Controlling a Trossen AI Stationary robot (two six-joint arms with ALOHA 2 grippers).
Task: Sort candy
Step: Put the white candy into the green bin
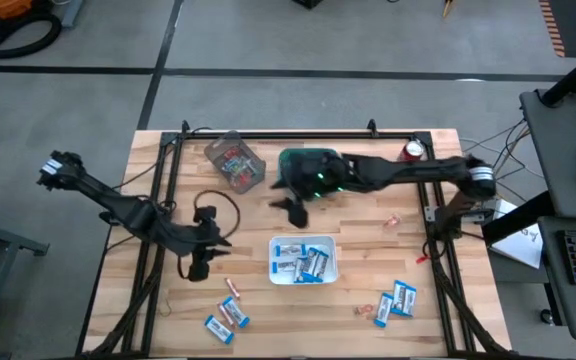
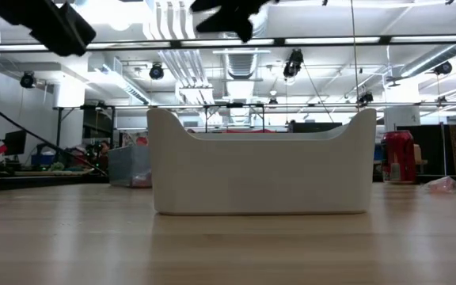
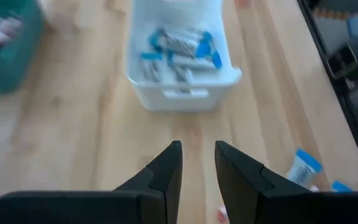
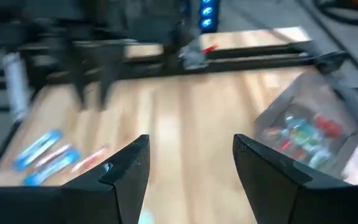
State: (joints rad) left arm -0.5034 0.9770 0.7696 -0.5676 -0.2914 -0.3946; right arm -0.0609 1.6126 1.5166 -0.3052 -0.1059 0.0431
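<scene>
The candy lies in groups on the table (image 1: 168, 200). Blue packets (image 1: 304, 262) already fill the white bin (image 1: 274, 268) at the middle. Loose pieces remain on the near side: two blue packets (image 1: 217, 328) and pink sticks (image 1: 232, 288) near the left corner, two blue packets (image 1: 402, 298) and small orange pieces (image 1: 381, 310) toward the right corner, and a single pink piece (image 1: 392, 221) by the right rail. A clear tub (image 1: 234, 162) of mixed sweets and a green bin (image 1: 308, 168) stand at the far side, with a red can (image 1: 412, 151) beyond.

The left claw (image 1: 199, 266) hangs over bare wood just left of the white bin, fingers (image 3: 166, 174) narrowly parted with nothing between them. The left-corner group lies just beside it, toward the near edge, so this arm is clearly the closer one for those pieces. The sticks run slanted toward the near edge, so the claw would likely need to turn to close across their narrow width.

The right claw (image 1: 293, 210) reaches in from the right, past the green bin, and sits between that bin and the white one; its fingers (image 4: 126, 168) stand wide and empty. The right-corner packets lie well apart from it, back toward its own base.
</scene>
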